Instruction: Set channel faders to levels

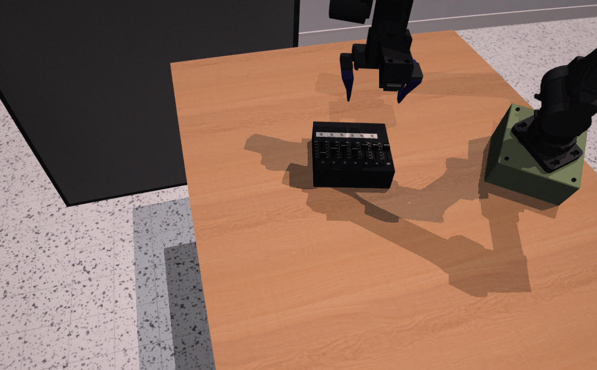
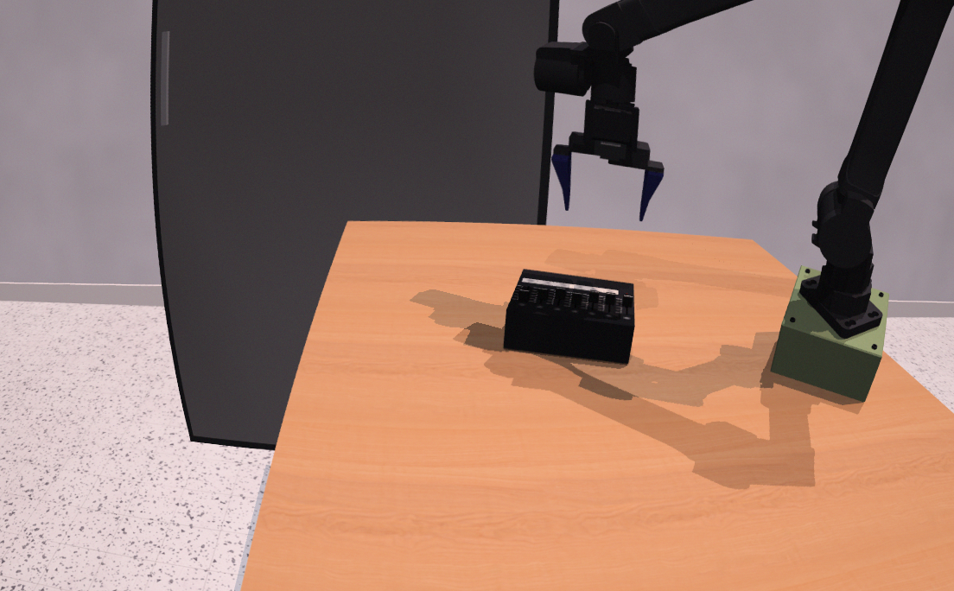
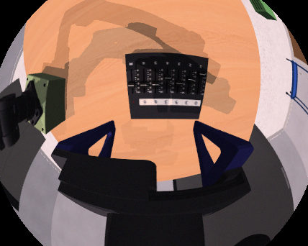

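Observation:
The black lighting desk (image 1: 352, 179) (image 2: 567, 338) (image 3: 162, 114) stands level on the table. Its white tape (image 1: 346, 135) (image 2: 569, 285) (image 3: 169, 102) seems to read 0, 3, 5, 3, 6, 6 for channels 1 to 6; the last two digits are blurred. In the wrist view, upside down, the channel 1 cap (image 3: 202, 74) is nearest the low end, the channel 4 cap (image 3: 168, 78) is lower than the channel 3 cap (image 3: 179, 83), and the channel 5 cap (image 3: 155, 85) and channel 6 cap (image 3: 144, 85) are about level with the master cap (image 3: 131, 85). My gripper (image 1: 373, 101) (image 2: 604, 214) (image 3: 155, 122) is open and empty, above and behind the desk.
The arm's green base block (image 1: 528, 184) (image 2: 825, 373) (image 3: 55, 102) stands right of the desk in the top and exterior views. A large dark panel (image 1: 107, 105) (image 2: 355, 147) stands beyond the table's left edge. Arm shadows fall around the desk.

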You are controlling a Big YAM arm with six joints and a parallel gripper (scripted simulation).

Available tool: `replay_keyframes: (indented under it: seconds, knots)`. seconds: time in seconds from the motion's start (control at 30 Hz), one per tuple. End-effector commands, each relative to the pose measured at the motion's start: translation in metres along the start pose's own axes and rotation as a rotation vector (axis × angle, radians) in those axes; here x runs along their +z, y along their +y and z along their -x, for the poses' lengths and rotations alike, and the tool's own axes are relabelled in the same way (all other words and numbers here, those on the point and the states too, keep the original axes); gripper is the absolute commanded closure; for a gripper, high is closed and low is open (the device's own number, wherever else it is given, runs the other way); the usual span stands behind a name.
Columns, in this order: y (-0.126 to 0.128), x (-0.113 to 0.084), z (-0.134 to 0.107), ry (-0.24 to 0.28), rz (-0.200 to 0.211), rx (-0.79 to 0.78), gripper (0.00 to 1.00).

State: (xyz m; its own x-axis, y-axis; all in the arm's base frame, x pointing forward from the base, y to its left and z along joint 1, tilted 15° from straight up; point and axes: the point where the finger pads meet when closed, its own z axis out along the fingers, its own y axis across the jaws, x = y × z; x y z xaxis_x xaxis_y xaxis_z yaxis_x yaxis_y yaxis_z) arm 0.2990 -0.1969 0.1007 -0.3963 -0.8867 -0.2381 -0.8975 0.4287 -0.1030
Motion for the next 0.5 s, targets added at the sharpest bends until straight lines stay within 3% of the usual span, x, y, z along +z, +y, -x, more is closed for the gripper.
replay_keyframes:
  seconds: [0.0,0.17,0.27,0.47]
  knots:
    - [-0.021,-0.043,-0.004,0.014,-0.071,-0.019,0.0]
    - [-0.02,-0.054,-0.003,0.015,-0.071,-0.019,0.0]
    - [-0.008,-0.035,-0.001,-0.001,-0.02,-0.014,0.0]
    - [-0.008,-0.034,-0.002,0.003,-0.027,-0.009,0.0]
